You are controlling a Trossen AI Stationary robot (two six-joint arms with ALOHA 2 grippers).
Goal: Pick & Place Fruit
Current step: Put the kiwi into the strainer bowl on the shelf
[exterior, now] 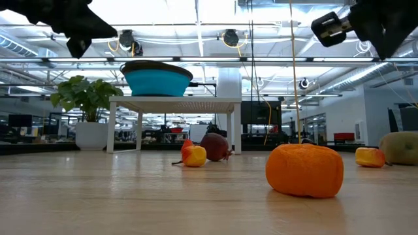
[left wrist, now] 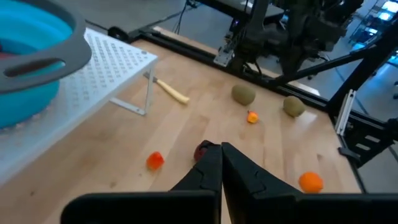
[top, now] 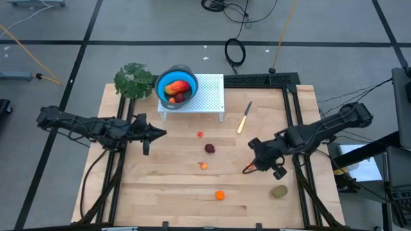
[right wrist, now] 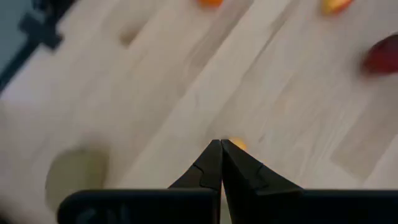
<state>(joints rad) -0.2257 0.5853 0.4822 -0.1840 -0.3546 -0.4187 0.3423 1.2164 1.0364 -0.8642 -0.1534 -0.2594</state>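
Note:
Loose fruit lies on the wooden table: a dark red ball [top: 210, 148], two tiny orange-red bits [top: 200, 135] [top: 203, 165], an orange ball [top: 220, 195] and an olive-brown oval [top: 279, 191]. A longer red-orange piece [top: 178, 88] lies in the blue bowl [top: 168, 80] on the white rack [top: 209, 96]. My left gripper [top: 164, 133] hangs shut at the table's left, its tips pointing toward the dark red ball [left wrist: 200, 151]. My right gripper [top: 246, 171] hangs shut at the right, slanting down, above another orange bit [right wrist: 236, 145]. Both are well clear of the table.
A pale-handled knife [top: 244, 118] lies right of the rack. A green plant [top: 133, 80] stands at the far left corner. A second olive oval [left wrist: 244, 94] lies near the right arm. Black frame rails run along both table sides. Bare wood lies at the near left.

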